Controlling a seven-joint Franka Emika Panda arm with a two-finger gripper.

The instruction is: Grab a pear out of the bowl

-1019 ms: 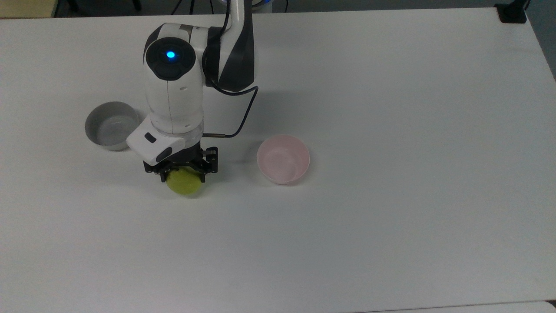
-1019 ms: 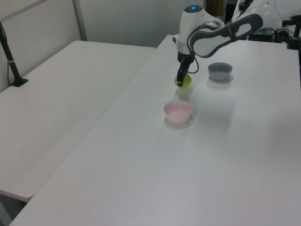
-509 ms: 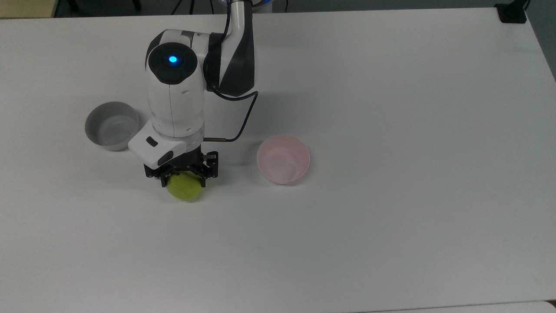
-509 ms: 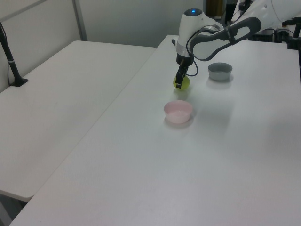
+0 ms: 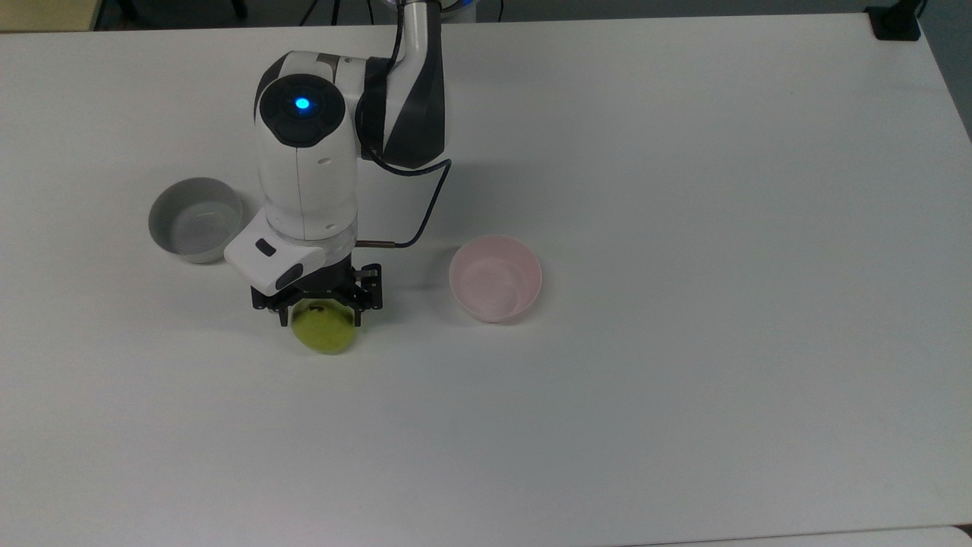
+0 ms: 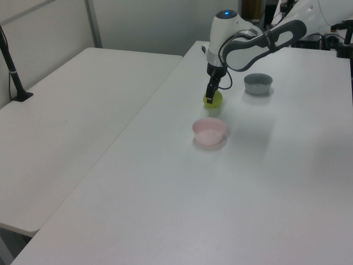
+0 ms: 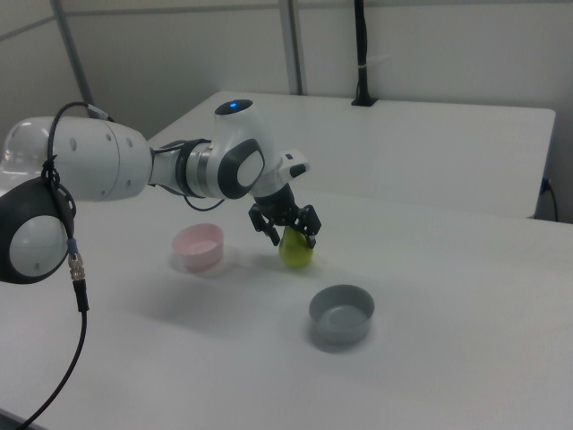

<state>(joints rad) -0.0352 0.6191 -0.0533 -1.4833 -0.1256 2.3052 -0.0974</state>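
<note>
- The table (image 5: 683,304) is a broad white surface that carries everything else; a second white table (image 6: 71,110) stands beside it on the left view's left.
- The robot arm (image 5: 307,163) is white with dark joints and a blue light on top. It reaches down to the table at a spot between the two bowls, nearer the grey one, and a thin dark cable (image 5: 425,213) loops off its side toward the pink bowl.
- The pink bowl (image 5: 495,278) sits upright on the table with nothing in it. In the top view it is to the right of the pear and apart from it; in the right view it is on the pear's left.
- The grey bowl (image 5: 195,219) also stands upright with nothing in it. In the top view it lies on the far side of the arm from the pink bowl, up and to the left of the pear, not touching it.
- The gripper (image 5: 320,304) is black and points straight down, its two fingers opening on either side of the pear near the top.
- The pear (image 5: 324,328) is yellow-green and round, outside the pink bowl and between the gripper's opening fingers. In the left view (image 6: 213,99) and the right view (image 7: 295,252) it sits at the tabletop or just above it; contact with the table cannot be told.
</note>
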